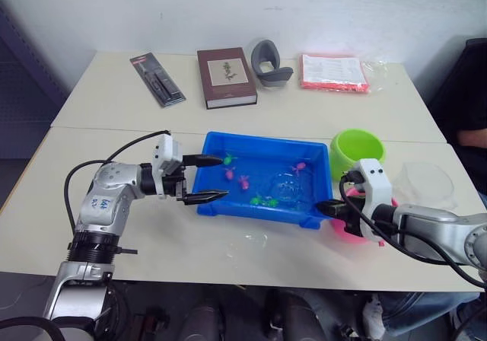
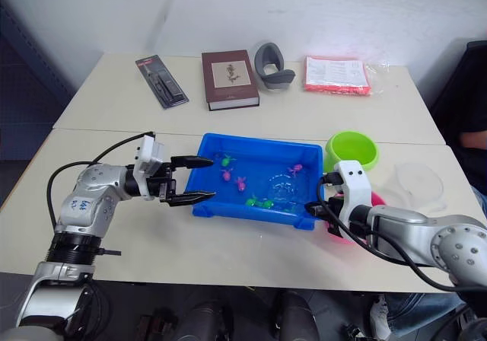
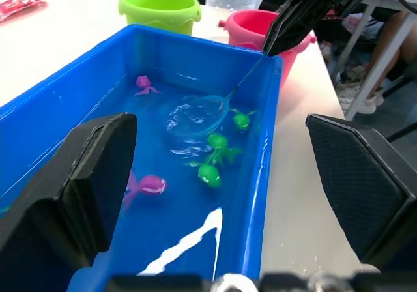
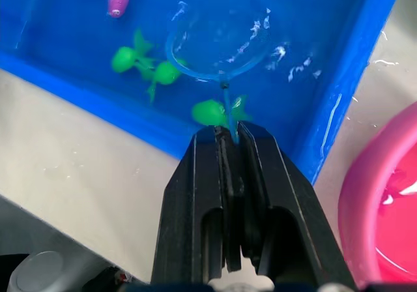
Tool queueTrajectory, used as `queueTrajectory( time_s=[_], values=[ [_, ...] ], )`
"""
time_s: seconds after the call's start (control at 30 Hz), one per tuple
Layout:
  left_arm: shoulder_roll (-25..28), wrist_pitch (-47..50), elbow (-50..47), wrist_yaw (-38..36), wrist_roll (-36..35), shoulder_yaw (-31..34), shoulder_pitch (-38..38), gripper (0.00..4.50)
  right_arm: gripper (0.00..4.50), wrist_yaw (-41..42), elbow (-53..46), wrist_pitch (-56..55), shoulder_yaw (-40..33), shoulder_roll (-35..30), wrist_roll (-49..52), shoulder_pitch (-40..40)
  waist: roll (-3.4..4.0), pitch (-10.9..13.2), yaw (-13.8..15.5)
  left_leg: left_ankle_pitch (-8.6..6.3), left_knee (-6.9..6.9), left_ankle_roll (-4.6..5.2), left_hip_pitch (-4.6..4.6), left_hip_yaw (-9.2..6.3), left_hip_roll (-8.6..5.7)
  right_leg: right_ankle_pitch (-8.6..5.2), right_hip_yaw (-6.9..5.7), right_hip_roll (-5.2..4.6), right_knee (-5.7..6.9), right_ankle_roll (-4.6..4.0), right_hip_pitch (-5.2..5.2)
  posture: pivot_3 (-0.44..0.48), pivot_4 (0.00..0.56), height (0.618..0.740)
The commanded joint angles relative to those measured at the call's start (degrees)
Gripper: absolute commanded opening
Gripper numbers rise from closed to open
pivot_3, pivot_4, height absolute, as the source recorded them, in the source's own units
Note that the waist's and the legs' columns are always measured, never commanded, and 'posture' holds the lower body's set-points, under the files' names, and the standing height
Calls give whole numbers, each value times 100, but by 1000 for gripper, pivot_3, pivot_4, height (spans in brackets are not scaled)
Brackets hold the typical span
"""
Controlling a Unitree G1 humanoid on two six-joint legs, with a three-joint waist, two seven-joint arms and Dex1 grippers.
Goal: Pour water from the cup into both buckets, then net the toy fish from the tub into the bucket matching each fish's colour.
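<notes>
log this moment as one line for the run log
phase: netting fish | right gripper: shut on net handle, hoop in tub water beside green fish | left gripper: open at tub end | buckets: no fish seen

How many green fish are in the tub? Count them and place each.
4. One green fish, a second and a third cluster beside the net; the fourth lies at the tub's back wall near the left gripper. Glare may hide more.

Blue tub (image 1: 228,145) (pink, green fish (image 3: 210,173))
</notes>
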Motion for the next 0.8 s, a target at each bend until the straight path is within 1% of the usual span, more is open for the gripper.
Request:
queueTrajectory(
  time_s=[0.03,0.2,0.3,0.47,0.6,0.7,0.8],
  values=[
    [169,-187,-165,20,-15,169,3,4464,0,-406,186,68,8,27,222,-252,0,0,-1,0,0,0,0,-2,0,0,-3,-1,-1,0,2,0,150,740],
    [422,-275,124,-39,-8,266,-86,4464,0,-785,414,61,29,281,150,-506,0,0,-10,0,-2,-1,-7,-9,2,0,-16,1,-5,1,1,0,150,740],
    [507,-210,134,-59,-46,281,-98,4464,0,-829,502,45,-15,519,-244,-651,0,0,-13,0,-2,-1,-9,-11,3,0,-21,2,-7,1,1,0,150,740],
    [675,-120,213,-109,-20,313,-167,4464,0,-599,418,58,-39,885,-1285,-822,2,0,-9,0,-4,-1,-12,-15,3,0,-22,2,-8,1,0,0,150,740],
    [895,-152,502,-237,40,331,-365,4464,0,-459,300,91,-64,1248,-1720,-870,1,1,-23,0,-6,-1,-13,-16,4,0,-24,5,-10,1,0,0,150,740],
    [992,-184,708,-335,64,307,-522,4464,0,-249,110,180,-129,1360,-1994,-779,2,1,-29,1,-6,-2,-13,-15,3,0,-27,7,-8,1,-1,0,150,740],
    [980,-201,776,-392,44,274,-604,4464,0,187,-283,256,-298,1248,-2132,-510,2,1,-16,1,-8,-2,-13,-16,2,0,-27,6,-11,1,0,0,150,740]
  ],
)
